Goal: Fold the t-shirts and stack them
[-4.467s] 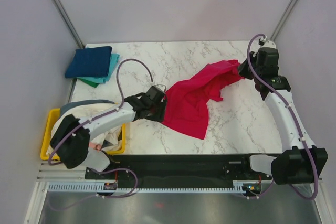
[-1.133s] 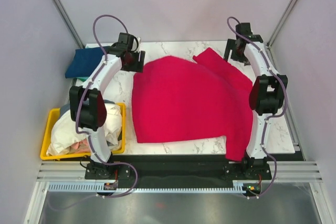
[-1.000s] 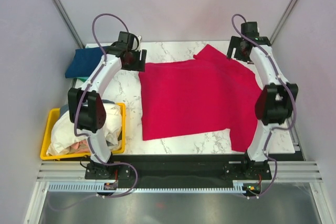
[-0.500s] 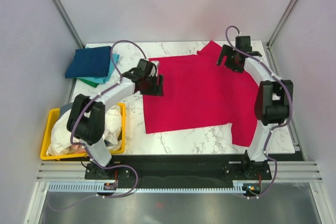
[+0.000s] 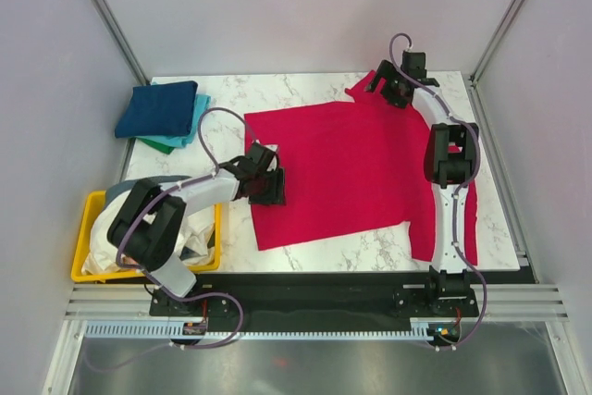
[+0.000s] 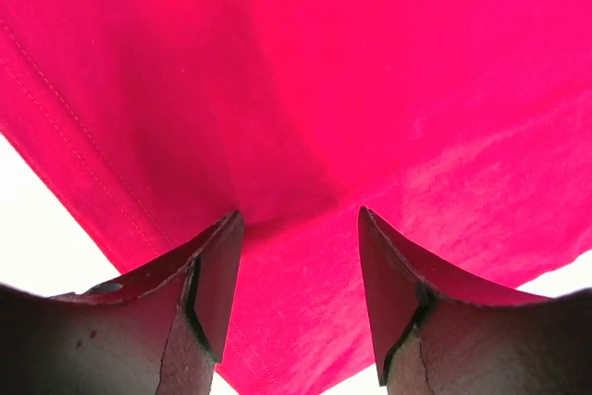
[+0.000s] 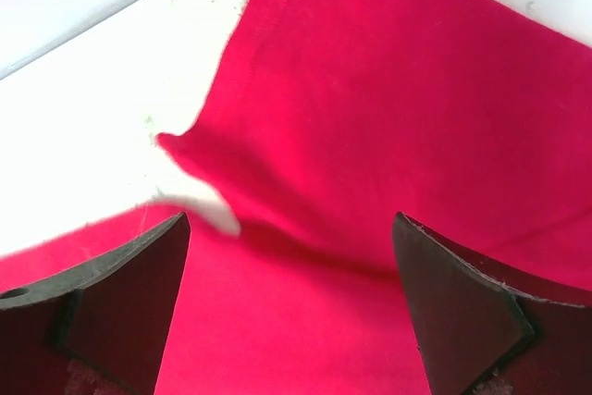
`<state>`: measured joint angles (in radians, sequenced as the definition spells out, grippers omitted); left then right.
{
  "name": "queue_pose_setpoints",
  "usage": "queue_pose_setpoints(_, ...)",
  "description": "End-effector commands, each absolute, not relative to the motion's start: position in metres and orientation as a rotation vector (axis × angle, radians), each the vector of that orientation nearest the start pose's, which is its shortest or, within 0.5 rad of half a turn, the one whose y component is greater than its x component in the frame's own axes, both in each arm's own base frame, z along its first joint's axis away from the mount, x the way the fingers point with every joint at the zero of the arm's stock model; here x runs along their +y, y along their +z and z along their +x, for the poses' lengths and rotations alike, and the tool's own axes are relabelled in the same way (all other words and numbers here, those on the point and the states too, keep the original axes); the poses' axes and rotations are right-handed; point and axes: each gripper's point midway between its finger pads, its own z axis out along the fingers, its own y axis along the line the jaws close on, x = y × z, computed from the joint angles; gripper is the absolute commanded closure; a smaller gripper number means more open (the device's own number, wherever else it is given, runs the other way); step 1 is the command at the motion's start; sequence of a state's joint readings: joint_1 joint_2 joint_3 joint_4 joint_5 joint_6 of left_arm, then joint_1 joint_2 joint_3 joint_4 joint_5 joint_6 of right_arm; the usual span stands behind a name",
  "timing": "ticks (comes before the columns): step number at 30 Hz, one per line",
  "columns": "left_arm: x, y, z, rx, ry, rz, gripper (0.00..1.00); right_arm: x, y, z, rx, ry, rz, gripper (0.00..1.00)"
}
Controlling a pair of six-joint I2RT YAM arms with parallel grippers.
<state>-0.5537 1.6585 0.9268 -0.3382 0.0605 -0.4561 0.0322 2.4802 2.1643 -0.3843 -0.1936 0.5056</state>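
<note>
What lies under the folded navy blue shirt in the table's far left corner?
A teal shirt, then a green shirt at the bottom. Only their edges show; the navy blue shirt covers the rest.

A bright red t-shirt (image 5: 351, 168) is spread flat across the middle of the table (image 5: 305, 85), with one sleeve at the far edge. A folded navy t-shirt (image 5: 157, 108) is stacked on teal (image 5: 200, 110) and green (image 5: 163, 145) ones at the far left corner. White (image 5: 104, 249) and grey-blue (image 5: 139, 184) ones are bunched in the yellow tray (image 5: 81, 228).
</note>
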Motion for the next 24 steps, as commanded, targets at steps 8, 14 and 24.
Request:
queue_pose_setpoints(8,-0.162,-0.008,0.222,2.828,-0.224,0.028,0.4,0.051,0.009,0.668,2.239,0.455,0.605,0.02)
queue_pose_setpoints(14,-0.146,0.029,0.257,2.754,-0.169,-0.036,0.37,-0.021,-0.007,0.66,2.175,0.195,0.846,0.02)
queue_pose_setpoints(24,-0.138,0.052,0.348,2.692,-0.154,-0.086,0.37,-0.043,0.028,0.687,2.007,0.189,0.95,0.02)
